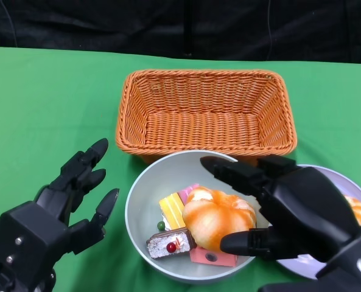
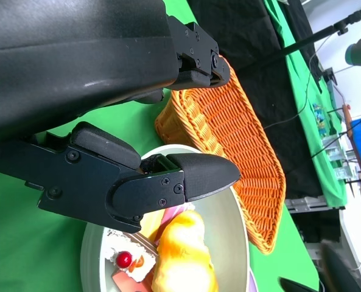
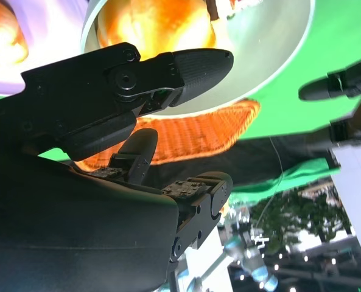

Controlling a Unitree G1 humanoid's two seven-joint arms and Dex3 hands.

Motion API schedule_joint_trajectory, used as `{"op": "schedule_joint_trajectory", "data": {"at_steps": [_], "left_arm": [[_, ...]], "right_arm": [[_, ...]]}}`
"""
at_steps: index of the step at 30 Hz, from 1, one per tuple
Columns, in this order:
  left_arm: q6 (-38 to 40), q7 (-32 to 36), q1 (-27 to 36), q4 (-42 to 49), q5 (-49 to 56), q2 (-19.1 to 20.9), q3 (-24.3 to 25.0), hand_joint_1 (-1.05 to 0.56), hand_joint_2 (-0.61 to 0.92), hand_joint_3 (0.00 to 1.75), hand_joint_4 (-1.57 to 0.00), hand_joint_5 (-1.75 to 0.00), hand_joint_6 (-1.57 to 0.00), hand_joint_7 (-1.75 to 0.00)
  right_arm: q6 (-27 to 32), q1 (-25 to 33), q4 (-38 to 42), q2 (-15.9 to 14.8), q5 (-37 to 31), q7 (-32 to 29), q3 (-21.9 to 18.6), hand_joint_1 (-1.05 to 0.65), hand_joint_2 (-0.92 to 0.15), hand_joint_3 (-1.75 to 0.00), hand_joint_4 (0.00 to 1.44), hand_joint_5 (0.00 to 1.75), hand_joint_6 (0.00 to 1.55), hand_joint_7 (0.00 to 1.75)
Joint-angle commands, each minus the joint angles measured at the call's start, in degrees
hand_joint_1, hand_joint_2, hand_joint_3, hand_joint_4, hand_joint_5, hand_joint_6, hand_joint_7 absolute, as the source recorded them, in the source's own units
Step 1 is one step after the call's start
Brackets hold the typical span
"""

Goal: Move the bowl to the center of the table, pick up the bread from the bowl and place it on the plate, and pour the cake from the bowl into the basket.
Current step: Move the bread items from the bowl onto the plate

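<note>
A green table (image 1: 40,97) is shown, backed by a black cloth (image 1: 180,27). An orange wicker basket (image 1: 206,112) is set at the middle of the table, and nothing is seen inside it. A grey bowl (image 1: 145,201) is placed just in front of the basket, its far rim close against the basket's near wall. A lilac plate (image 1: 349,187) is located just beside the bowl on the right side and is largely covered by the right hand; an orange item (image 1: 358,210) is partly seen on it.

The right hand (image 1: 283,207) is positioned over the right part of the bowl, with fingers spread wide on either side of the bread (image 1: 217,216). Whether the fingers touch the bread cannot be told; nothing is gripped. The left hand (image 1: 52,213) is held over the table to the left of the bowl, with fingers apart and nothing held.

The bread, glazed orange, is contained in the bowl. Cake pieces are arranged beside and beneath it: a yellow slice (image 1: 171,210), a chocolate slice with a red cherry (image 1: 170,243) and a pink piece (image 1: 212,256).
</note>
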Motion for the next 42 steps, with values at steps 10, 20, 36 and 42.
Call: {"op": "schedule_joint_trajectory", "data": {"at_steps": [10,20,36,42], "left_arm": [[-0.88,0.59,0.29,-0.81,0.68,-0.17,0.03,-0.77,0.92,0.67,0.0,-0.58,-0.2,-0.01],[-0.93,1.09,0.4,-1.03,1.62,-0.56,-0.18,-0.79,0.92,0.68,0.0,-0.6,-0.2,-0.01],[-0.73,0.93,0.33,-0.93,1.49,-0.94,0.05,-0.78,0.92,0.68,0.0,-0.59,-0.2,-0.01],[-0.78,0.59,0.19,-0.76,1.4,-0.71,0.12,-0.77,0.92,0.68,0.0,-0.6,-0.2,-0.01]], "right_arm": [[-1.85,-7.11,13.67,0.62,-6.68,-3.28,7.21,-0.69,-0.92,-0.14,0.35,0.77,0.4,0.11],[-2.17,-9.77,22.94,1.12,-9.36,-6.6,10.84,-0.68,-0.92,-0.05,0.38,0.75,0.46,0.11],[-15.32,-11.18,31.17,2.73,-4.98,-29.69,10.23,-0.16,-0.47,-0.94,1.02,1.74,0.81,1.69],[-18.53,-11.0,29.22,3.27,-3.06,-32.98,8.66,-0.14,-0.33,-1.31,1.04,1.75,0.78,1.75]]}}
